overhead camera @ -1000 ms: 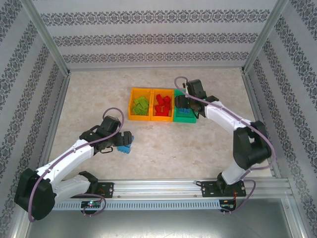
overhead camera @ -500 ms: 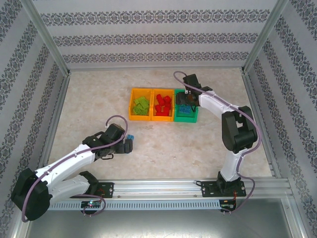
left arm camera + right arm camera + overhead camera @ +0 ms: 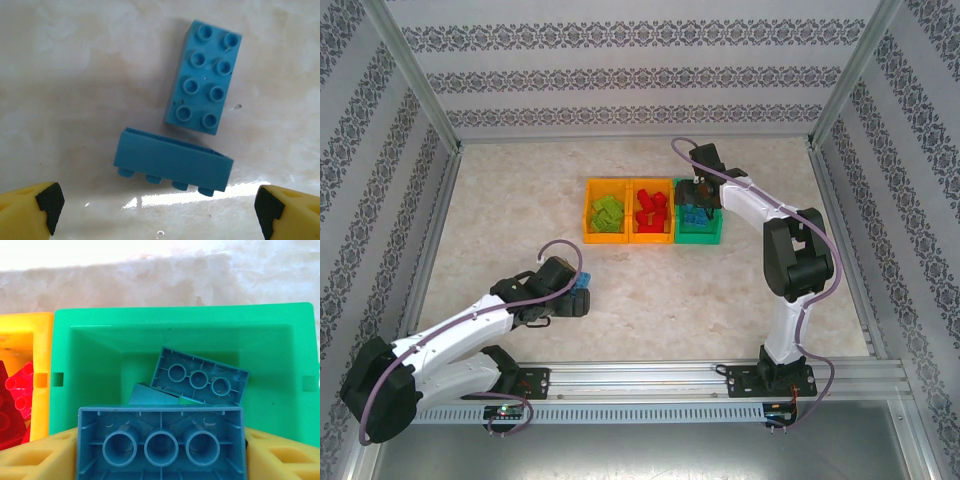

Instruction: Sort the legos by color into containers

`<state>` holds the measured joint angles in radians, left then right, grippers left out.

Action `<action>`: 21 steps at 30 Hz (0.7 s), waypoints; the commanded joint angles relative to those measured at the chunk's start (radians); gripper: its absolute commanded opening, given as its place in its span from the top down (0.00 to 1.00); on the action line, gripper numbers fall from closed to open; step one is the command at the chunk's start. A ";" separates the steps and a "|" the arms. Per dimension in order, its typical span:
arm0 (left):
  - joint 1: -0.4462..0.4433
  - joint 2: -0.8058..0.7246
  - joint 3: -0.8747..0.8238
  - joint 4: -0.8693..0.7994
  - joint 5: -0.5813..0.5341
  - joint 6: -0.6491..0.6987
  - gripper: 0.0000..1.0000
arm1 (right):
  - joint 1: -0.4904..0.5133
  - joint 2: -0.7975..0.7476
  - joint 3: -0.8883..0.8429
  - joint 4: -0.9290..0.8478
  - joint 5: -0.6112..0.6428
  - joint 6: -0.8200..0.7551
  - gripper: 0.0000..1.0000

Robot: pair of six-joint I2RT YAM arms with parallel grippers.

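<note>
Gripping a blue brick (image 3: 160,440), right tool (image 3: 161,460) hangs above green bin (image 3: 180,315).

Beige marbled surface (image 3: 670,290) across the middle of the frame; white walls (image 3: 640,60) with dark patterned stripes at top and sides; aluminium rail (image 3: 650,372) along bottom.

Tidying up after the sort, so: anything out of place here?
Yes. Two blue bricks sit on the table, outside the bins: an upright brick and a tipped brick lying on its side.
</note>
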<state>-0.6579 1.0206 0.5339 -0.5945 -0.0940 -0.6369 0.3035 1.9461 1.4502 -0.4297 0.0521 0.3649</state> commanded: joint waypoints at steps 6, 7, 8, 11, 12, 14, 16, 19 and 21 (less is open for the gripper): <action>-0.029 0.025 0.009 -0.008 -0.022 -0.006 0.00 | -0.011 0.042 -0.002 -0.041 0.002 0.025 0.27; -0.031 0.025 0.006 -0.005 -0.021 -0.009 0.00 | -0.011 0.042 -0.001 -0.040 -0.001 0.025 0.26; -0.032 0.028 0.007 -0.002 -0.023 -0.012 0.00 | -0.011 0.042 -0.002 -0.040 -0.003 0.027 0.25; -0.034 0.037 0.008 -0.002 -0.028 -0.015 0.00 | -0.012 0.041 -0.002 -0.038 -0.006 0.030 0.21; -0.035 0.040 0.009 -0.001 -0.028 -0.014 0.00 | -0.011 0.041 -0.004 -0.038 -0.007 0.029 0.20; -0.036 0.048 0.013 -0.002 -0.027 -0.015 0.00 | -0.011 0.036 -0.007 -0.035 -0.011 0.032 0.18; -0.038 0.056 0.014 0.001 -0.028 -0.015 0.00 | -0.010 0.030 -0.012 -0.032 -0.017 0.031 0.17; -0.040 0.063 0.014 0.008 -0.027 -0.015 0.00 | -0.008 0.008 -0.024 -0.021 -0.031 0.030 0.14; -0.042 0.071 0.017 0.010 -0.028 -0.016 0.00 | -0.004 -0.012 -0.035 -0.014 -0.039 0.028 0.12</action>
<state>-0.6815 1.0824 0.5323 -0.5934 -0.1059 -0.6376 0.3035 1.9438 1.4498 -0.4004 0.0330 0.3904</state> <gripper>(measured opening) 0.996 0.876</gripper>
